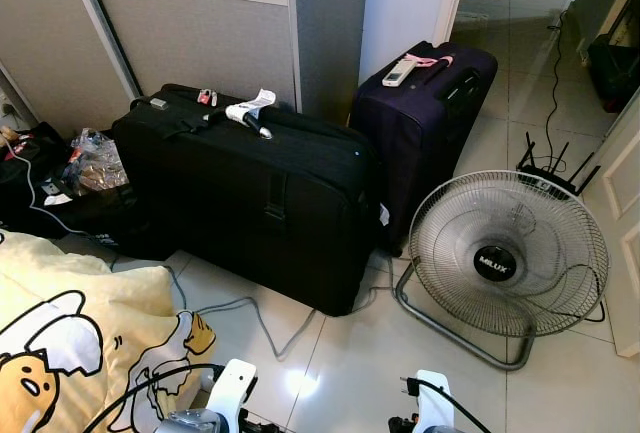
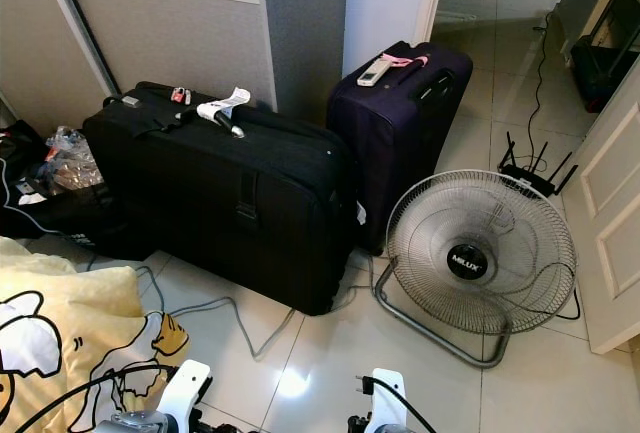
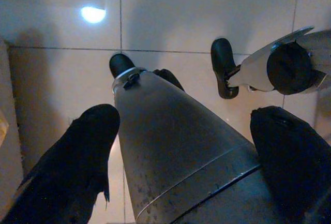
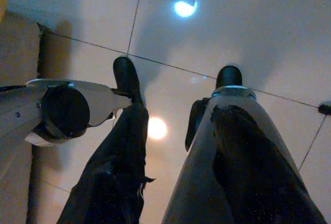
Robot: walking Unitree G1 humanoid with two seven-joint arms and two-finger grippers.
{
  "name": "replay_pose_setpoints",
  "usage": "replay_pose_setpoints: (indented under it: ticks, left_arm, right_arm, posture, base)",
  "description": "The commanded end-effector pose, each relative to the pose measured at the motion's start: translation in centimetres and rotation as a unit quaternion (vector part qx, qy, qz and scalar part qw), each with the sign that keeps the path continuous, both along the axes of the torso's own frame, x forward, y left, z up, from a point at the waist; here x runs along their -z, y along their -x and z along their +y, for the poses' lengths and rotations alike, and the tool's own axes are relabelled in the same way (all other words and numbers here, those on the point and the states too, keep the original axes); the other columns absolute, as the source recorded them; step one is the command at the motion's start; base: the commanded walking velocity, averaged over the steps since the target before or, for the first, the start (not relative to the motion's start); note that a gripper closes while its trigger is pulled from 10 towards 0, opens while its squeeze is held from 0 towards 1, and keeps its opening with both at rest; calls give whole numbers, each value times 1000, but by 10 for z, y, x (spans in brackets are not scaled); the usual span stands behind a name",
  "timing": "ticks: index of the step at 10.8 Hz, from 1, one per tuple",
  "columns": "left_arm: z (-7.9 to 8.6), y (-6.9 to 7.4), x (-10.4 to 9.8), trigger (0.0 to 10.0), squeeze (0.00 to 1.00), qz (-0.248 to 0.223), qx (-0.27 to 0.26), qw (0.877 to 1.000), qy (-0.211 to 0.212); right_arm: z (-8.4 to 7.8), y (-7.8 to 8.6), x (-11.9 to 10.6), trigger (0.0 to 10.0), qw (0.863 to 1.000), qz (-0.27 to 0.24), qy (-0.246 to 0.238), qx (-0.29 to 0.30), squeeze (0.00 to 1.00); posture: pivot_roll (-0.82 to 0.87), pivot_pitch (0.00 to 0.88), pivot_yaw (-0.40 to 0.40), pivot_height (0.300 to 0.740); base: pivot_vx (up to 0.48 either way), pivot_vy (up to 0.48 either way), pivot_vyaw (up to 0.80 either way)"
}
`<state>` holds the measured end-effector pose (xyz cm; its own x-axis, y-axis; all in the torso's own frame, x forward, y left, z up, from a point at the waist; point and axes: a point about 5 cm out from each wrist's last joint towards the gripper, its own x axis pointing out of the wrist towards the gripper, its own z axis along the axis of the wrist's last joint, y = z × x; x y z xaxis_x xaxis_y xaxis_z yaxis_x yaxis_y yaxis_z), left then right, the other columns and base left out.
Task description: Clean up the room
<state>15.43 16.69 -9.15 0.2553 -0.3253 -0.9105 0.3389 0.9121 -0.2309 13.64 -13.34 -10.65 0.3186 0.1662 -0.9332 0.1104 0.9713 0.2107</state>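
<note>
- Black suitcase [image 1: 250,213] and purple suitcase [image 1: 425,123] stand side by side before me; fan [image 1: 508,253] beside them.
- Left gripper [image 3: 181,146], right gripper [image 4: 176,182]: I see both spread wide, empty, above the floor tiles [image 4: 217,43].

A pale tiled floor [image 1: 350,373] holds a large black suitcase [image 1: 250,203], a purple suitcase [image 1: 425,123] beside it, a round floor fan [image 1: 505,258], and a grey cable [image 1: 235,305].

The yellow cartoon pillow [image 1: 70,343] runs off the frame's corner, the fan [image 1: 508,253] covers the router's [image 1: 552,168] base, and the suitcase tag [image 1: 250,108] print's way too small.
</note>
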Motion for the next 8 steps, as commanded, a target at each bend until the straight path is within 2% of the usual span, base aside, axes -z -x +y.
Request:
replay_pose_setpoints:
  ticks: [1, 8]
  left_arm:
    - [5, 35, 18, 10000, 0, 78, -66, 987, -122]
    - [5, 35, 18, 10000, 0, 78, -66, 987, -122]
  right_arm:
    - [-36, 17, 4, 10000, 991, 78, 47, 102, 0]
    - [-36, 17, 4, 10000, 991, 78, 47, 102, 0]
  posture:
    - [-141, 0, 8, 740]
    - [-141, 0, 8, 740]
  base:
    - [0, 0, 0]
    - [0, 0, 0]
